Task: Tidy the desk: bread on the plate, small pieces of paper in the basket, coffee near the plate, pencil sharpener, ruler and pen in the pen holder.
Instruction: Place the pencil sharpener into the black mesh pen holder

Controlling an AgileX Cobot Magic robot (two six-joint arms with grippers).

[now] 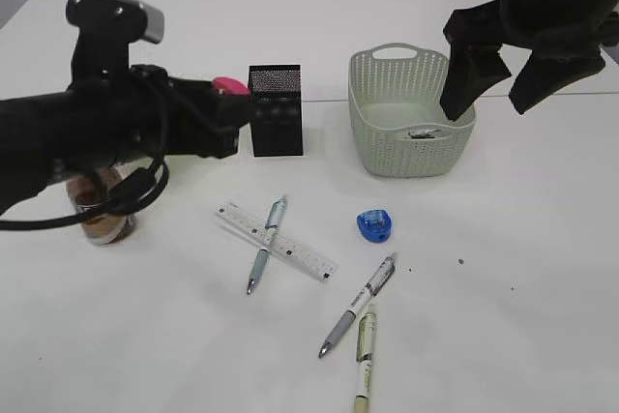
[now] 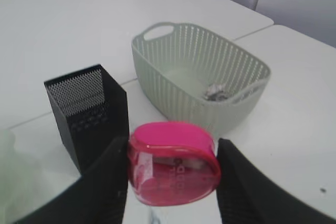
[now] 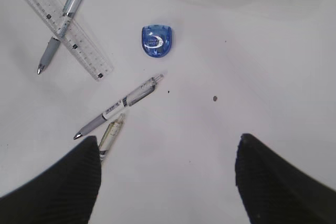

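My left gripper (image 2: 172,174) is shut on a pink pencil sharpener (image 2: 173,162), held just left of the black mesh pen holder (image 1: 276,109), which also shows in the left wrist view (image 2: 88,113). The sharpener shows pink in the exterior view (image 1: 230,85). My right gripper (image 1: 495,79) is open and empty, above the table near the pale green basket (image 1: 380,142) that holds a crumpled paper (image 2: 216,92). On the table lie a blue pencil sharpener (image 1: 374,225), a clear ruler (image 1: 280,244) with a pen (image 1: 266,245) across it, and two more pens (image 1: 359,305) (image 1: 364,360).
A coffee cup (image 1: 101,215) stands at the left, partly hidden behind my left arm. The plate is partly in view; the bread is out of view. In the right wrist view the blue sharpener (image 3: 157,41), ruler (image 3: 79,40) and pens (image 3: 119,106) lie ahead of the open fingers.
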